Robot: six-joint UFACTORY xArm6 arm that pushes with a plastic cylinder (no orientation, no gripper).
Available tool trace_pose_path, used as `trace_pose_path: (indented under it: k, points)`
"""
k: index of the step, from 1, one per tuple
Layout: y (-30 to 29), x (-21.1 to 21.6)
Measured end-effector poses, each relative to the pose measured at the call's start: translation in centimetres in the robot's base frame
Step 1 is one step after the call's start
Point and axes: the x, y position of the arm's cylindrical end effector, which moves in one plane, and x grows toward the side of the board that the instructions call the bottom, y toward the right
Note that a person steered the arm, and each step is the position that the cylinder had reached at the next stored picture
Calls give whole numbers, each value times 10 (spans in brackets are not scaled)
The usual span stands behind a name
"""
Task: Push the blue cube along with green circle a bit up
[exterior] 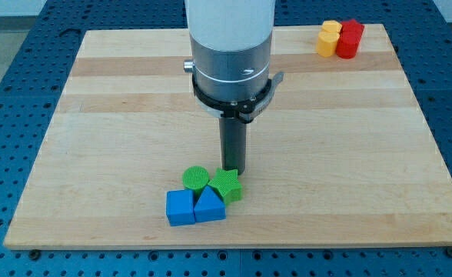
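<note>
The blue cube sits near the view's bottom, left of centre. The green circle stands just above it, touching its top right. A blue triangle block lies against the cube's right side, and a green star sits above the triangle, right of the circle. My tip is down on the board just above the green star, to the right of the green circle, close to or touching the star.
A yellow block and a red block stand together at the view's top right corner of the wooden board. The board's bottom edge runs just below the blue blocks.
</note>
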Motion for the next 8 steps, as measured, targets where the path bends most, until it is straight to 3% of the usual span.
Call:
trace_pose_path:
  k: [1, 2, 3, 4, 6, 8]
  points:
    - [50, 5]
    - [117, 40]
    - [107, 98]
    - [100, 100]
    - [49, 99]
    - [-87, 97]
